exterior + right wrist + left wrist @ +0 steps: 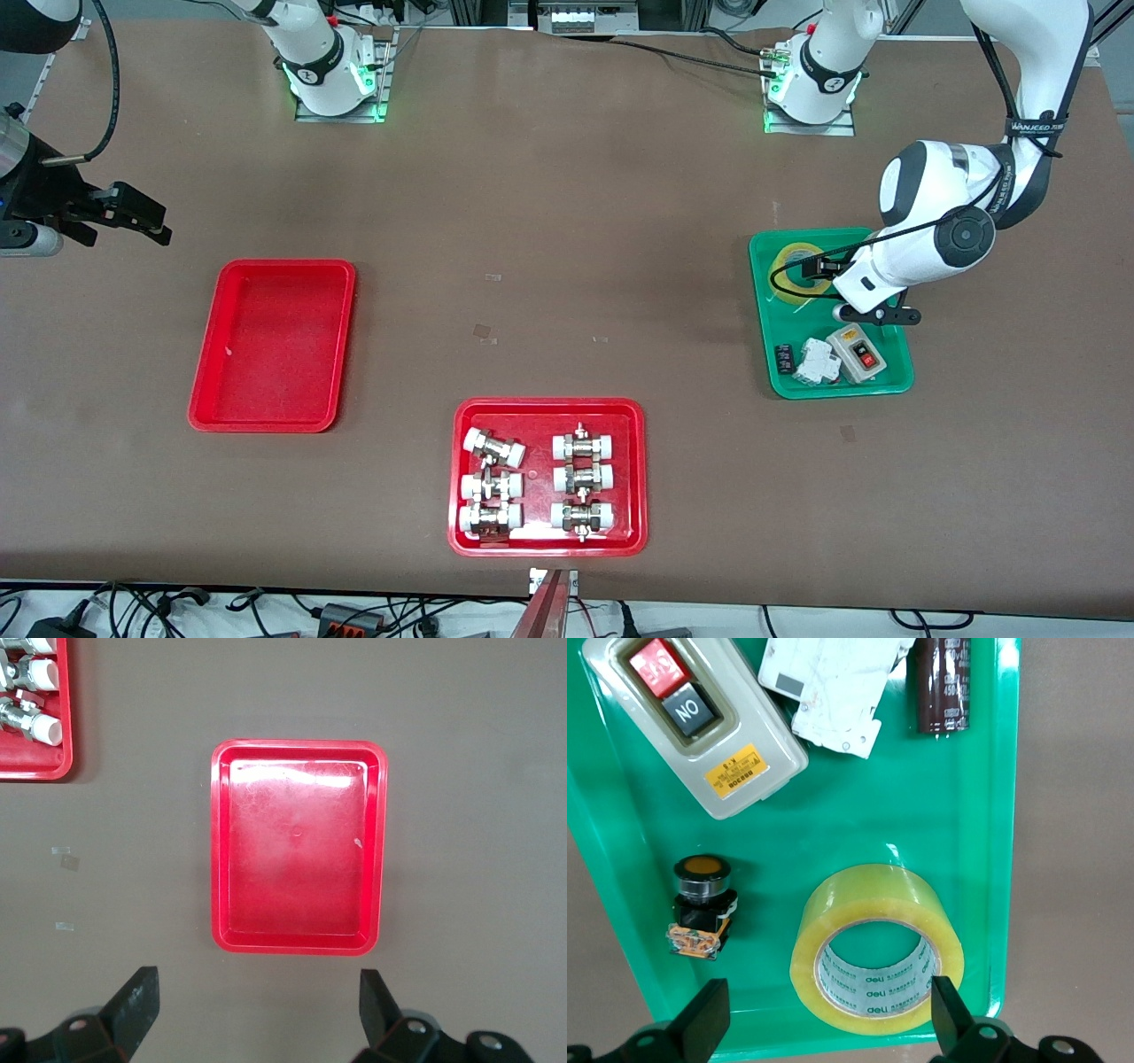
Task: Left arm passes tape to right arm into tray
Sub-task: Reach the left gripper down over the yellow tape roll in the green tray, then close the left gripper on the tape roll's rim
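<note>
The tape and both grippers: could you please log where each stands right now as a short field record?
tape: roll lying flat in the green tray, not gripped
left gripper: open, over the green tray, fingers apart at the roll
right gripper: open, over bare table beside the tray; arm waits
tray: red, nothing in it
handover: not begun

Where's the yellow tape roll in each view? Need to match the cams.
Front view: the tape lies in the green tray, at the end nearest the robot bases, partly hidden by the left arm.
Left wrist view: the tape lies flat in the tray, under the left gripper.
Right wrist view: not in it.
Shared landmark: the green tray.
</note>
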Tool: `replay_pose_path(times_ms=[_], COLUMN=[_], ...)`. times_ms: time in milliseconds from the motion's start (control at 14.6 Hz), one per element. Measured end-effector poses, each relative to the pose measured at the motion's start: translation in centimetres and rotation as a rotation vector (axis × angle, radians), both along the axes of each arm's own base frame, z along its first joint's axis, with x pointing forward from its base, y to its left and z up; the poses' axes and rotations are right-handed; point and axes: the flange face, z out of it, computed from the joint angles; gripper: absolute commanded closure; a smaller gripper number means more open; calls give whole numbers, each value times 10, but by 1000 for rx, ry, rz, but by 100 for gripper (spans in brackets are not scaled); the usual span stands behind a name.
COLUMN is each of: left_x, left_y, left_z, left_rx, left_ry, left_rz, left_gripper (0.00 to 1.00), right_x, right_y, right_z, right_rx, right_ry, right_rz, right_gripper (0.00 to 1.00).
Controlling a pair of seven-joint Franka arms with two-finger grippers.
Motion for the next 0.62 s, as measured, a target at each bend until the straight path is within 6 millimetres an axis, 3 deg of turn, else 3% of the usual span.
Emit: replay_pose_path(times_ms=[617], left_x=[-2], left_y=[3], left_z=[-38], left_rx=[-8], left_ry=[21], left_rz=[10], left_gripper=[0], right_x=[2], right_y=[-7], right_z=[-2], right_rx=[-1], right_ry=[-4], right_rz=[-13], right_gripper=[0])
